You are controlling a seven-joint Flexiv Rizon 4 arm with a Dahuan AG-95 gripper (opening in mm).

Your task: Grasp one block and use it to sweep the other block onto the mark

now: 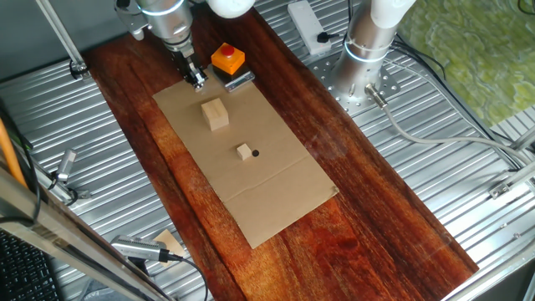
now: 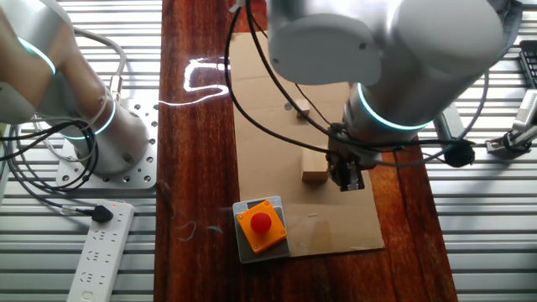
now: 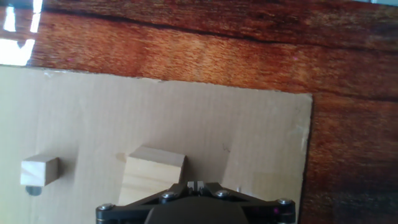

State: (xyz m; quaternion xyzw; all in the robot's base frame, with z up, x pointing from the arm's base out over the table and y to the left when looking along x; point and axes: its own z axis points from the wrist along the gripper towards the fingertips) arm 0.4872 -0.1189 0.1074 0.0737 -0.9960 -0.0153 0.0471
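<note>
The larger wooden block [image 1: 216, 114] stands on the brown cardboard [image 1: 276, 188]. The small wooden cube [image 1: 244, 151] sits nearer the middle, right beside the black dot mark [image 1: 255, 153]. My gripper [image 1: 196, 79] hangs above the cardboard's far edge, a little behind the larger block and apart from it. In the hand view its fingertips [image 3: 196, 185] are together with nothing between them. The larger block [image 3: 152, 174] lies just left of them and the small cube [image 3: 39, 172] is far left. From the other side the arm partly hides the larger block [image 2: 315, 172].
An orange box with a red button [image 1: 227, 58] stands at the cardboard's far corner, close to my gripper. The dark wooden tabletop [image 1: 376, 209] surrounds the cardboard. Ribbed metal, cables and a second arm's base [image 1: 368, 50] lie beyond the wood.
</note>
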